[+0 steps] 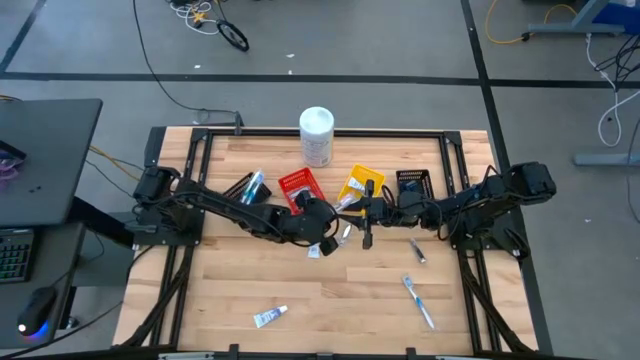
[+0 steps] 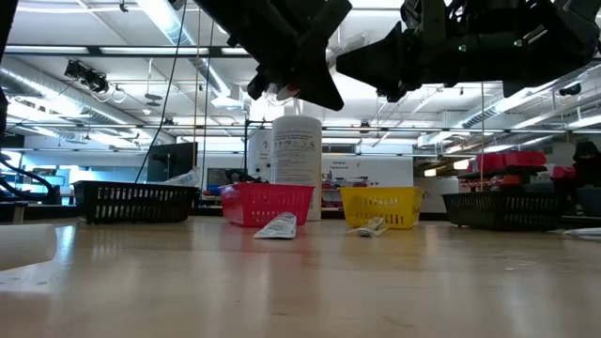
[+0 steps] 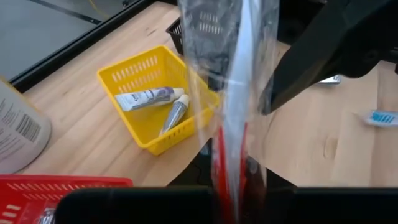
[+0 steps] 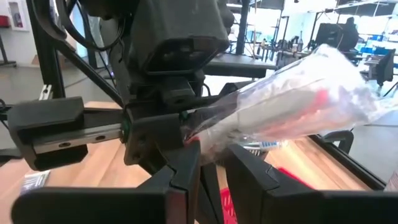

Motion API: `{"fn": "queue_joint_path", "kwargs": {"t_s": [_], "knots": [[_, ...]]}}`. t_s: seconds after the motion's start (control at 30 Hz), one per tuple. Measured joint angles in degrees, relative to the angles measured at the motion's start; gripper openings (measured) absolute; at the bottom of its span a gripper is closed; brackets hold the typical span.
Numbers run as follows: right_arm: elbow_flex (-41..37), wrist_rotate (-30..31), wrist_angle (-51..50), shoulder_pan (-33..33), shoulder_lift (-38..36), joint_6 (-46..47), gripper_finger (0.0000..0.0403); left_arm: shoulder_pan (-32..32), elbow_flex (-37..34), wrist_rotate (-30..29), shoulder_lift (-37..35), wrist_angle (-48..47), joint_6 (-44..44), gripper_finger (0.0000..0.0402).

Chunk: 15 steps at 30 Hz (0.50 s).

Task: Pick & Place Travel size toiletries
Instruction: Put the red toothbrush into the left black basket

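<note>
Here, high view: left gripper (image 1: pixel 322 222) and right gripper (image 1: pixel 362 212) meet mid-desk (image 1: pixel 330 300), just in front of the red bin (image 1: pixel 297 187) and yellow bin (image 1: pixel 358 184).

Left wrist view: fingers pressed together on a wrapped red/white toothbrush (image 3: pixel 233 93).

Right wrist view: fingers part-spread, pinching the same wrapper. Judgement: release one side only once the other holds firm.

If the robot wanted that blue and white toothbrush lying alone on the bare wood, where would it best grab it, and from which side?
Probably from straight above, at the middle of the toothbrush. It lies flat and slanted on the table with bare wood around it, so the gripper could come down with its fingers set across the slim handle, one on each long side. Gripping near an end would likely let it tip.
</note>
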Motion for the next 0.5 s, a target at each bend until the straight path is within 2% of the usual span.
{"fn": "queue_joint_path", "kwargs": {"t_s": [0.3,0.5], "knots": [[0.0,0.1,-2.7,0.0,0.0,0.0,0.0081,0.0,0.0,-2.5,-3.5,-4.3,-0.3,0.0005],[0.0,2.6,-4.9,0.0,0.0,0.1,0.0081,0.0,0.0,-3.6,-7.9,-15.8,-3.6,0.0007]]}}
